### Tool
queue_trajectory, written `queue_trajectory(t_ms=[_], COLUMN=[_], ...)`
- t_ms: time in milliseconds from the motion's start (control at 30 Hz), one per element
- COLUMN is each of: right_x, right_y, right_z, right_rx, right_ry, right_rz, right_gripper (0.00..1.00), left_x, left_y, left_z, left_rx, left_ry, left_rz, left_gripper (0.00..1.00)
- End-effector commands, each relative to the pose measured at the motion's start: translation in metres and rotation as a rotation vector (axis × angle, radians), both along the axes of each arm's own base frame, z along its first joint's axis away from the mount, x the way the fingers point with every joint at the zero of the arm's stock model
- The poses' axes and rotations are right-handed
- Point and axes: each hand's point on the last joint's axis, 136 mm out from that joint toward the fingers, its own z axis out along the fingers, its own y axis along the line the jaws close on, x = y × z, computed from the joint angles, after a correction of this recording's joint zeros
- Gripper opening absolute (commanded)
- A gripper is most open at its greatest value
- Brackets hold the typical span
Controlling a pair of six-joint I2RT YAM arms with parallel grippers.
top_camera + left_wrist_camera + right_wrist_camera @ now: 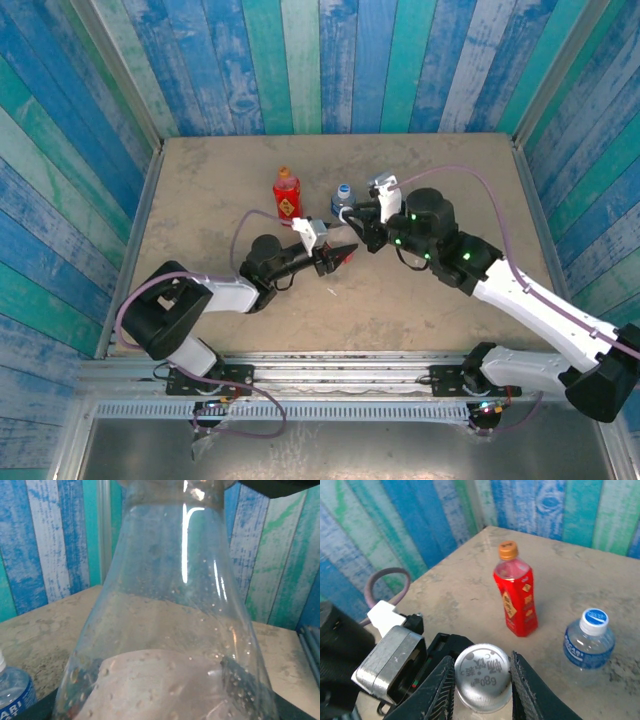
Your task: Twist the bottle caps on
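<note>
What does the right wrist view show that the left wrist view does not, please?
Right wrist, not left: the red bottle with its orange cap, the blue cap on the short bottle, and the white cap pinched in the right tool. Left wrist, not right: the clear bottle and its wide body close up, with the pale back of its label. Both: the short bottle's blue label, the table and the striped walls.

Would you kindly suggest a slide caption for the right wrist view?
Right gripper closed on the white cap; red bottle and blue-label bottle stand capped behind.
</note>
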Motion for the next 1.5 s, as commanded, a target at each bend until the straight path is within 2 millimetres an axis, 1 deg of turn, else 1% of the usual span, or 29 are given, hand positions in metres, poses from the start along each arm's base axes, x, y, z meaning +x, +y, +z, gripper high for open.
queue_trajectory(t_ms=[0, 33, 67, 167, 233, 267, 300, 400, 500, 600, 700, 733, 767, 800, 900, 967, 1000, 1033, 1100, 1167, 1233, 1367, 1467], right_x=[0.002, 0.000, -0.002, -0.009, -0.017, -0.020, -0.020, -0.016, -0.014, -0.014, -0.014, -0.015, -0.014, -0.014, -0.010, -0.004, 0.001, 0.007, 0.016, 0.027, 0.034, 0.047, 0.050], right_y=[-0.018, -0.016, -0.014, -0.013, -0.009, -0.007, -0.006, -0.002, 0.007, 0.014, 0.014, 0.012, 0.010, 0.008, 0.001, -0.003, -0.006, -0.009, -0.009, -0.006, 0.001, 0.014, 0.023], right_z=[-0.037, -0.030, -0.019, 0.012, 0.020, 0.021, 0.020, 0.016, 0.011, 0.010, 0.009, 0.008, 0.008, 0.007, 0.004, 0.000, -0.001, -0.002, -0.004, -0.008, -0.012, -0.025, -0.036], right_rx=[-0.082, -0.085, -0.085, -0.052, -0.047, -0.038, -0.031, -0.029, -0.035, -0.029, -0.029, -0.032, -0.036, -0.043, -0.081, -0.134, -0.154, -0.172, -0.195, -0.199, -0.179, -0.157, -0.140], right_ry=[0.115, 0.089, 0.047, -0.101, -0.205, -0.239, -0.253, -0.256, -0.228, -0.213, -0.209, -0.209, -0.212, -0.215, -0.230, -0.253, -0.264, -0.274, -0.292, -0.282, -0.266, -0.239, -0.217], right_rz=[-0.125, -0.099, -0.068, -0.005, 0.063, 0.086, 0.092, 0.093, 0.114, 0.142, 0.146, 0.139, 0.131, 0.122, 0.091, 0.060, 0.041, 0.010, 0.002, 0.007, 0.029, 0.050, 0.078], right_gripper=[0.06, 0.14, 0.27, 0.54, 0.66, 0.69, 0.71, 0.70, 0.68, 0.55, 0.35, 0.28, 0.23, 0.21, 0.19, 0.20, 0.20, 0.21, 0.21, 0.22, 0.22, 0.23, 0.23], left_x=[0.019, 0.018, 0.016, 0.010, 0.003, 0.000, -0.004, -0.014, -0.020, -0.023, -0.023, -0.023, -0.022, -0.022, -0.022, -0.019, -0.018, -0.017, -0.019, -0.023, -0.026, -0.032, -0.030], left_y=[0.006, 0.006, 0.007, 0.007, 0.005, 0.003, 0.001, -0.004, -0.005, -0.006, -0.006, -0.006, -0.006, -0.005, 0.001, 0.008, 0.011, 0.015, 0.028, 0.045, 0.059, 0.079, 0.091], left_z=[0.022, 0.020, 0.017, 0.015, 0.015, 0.015, 0.016, 0.017, 0.019, 0.020, 0.019, 0.018, 0.017, 0.016, 0.018, 0.013, 0.011, 0.006, -0.002, 0.000, -0.001, -0.004, -0.006], left_rx=[-0.049, -0.041, -0.033, -0.027, -0.030, -0.026, -0.026, -0.024, -0.028, -0.028, -0.024, -0.020, -0.017, -0.015, -0.023, 0.019, 0.041, 0.072, 0.107, 0.102, 0.085, 0.062, 0.055], left_ry=[-0.062, -0.061, -0.060, -0.062, -0.070, -0.075, -0.083, -0.109, -0.127, -0.137, -0.137, -0.135, -0.133, -0.134, -0.137, -0.118, -0.106, -0.092, -0.070, -0.066, -0.051, -0.016, 0.004], left_rz=[0.105, 0.101, 0.098, 0.077, 0.042, 0.015, -0.008, -0.075, -0.108, -0.124, -0.123, -0.121, -0.116, -0.110, -0.078, -0.033, -0.010, 0.014, 0.057, 0.117, 0.162, 0.225, 0.282], left_gripper=[0.57, 0.57, 0.57, 0.58, 0.58, 0.58, 0.58, 0.58, 0.58, 0.59, 0.61, 0.63, 0.67, 0.71, 0.89, 0.99, 0.98, 0.95, 0.94, 0.94, 0.94, 0.94, 0.94])
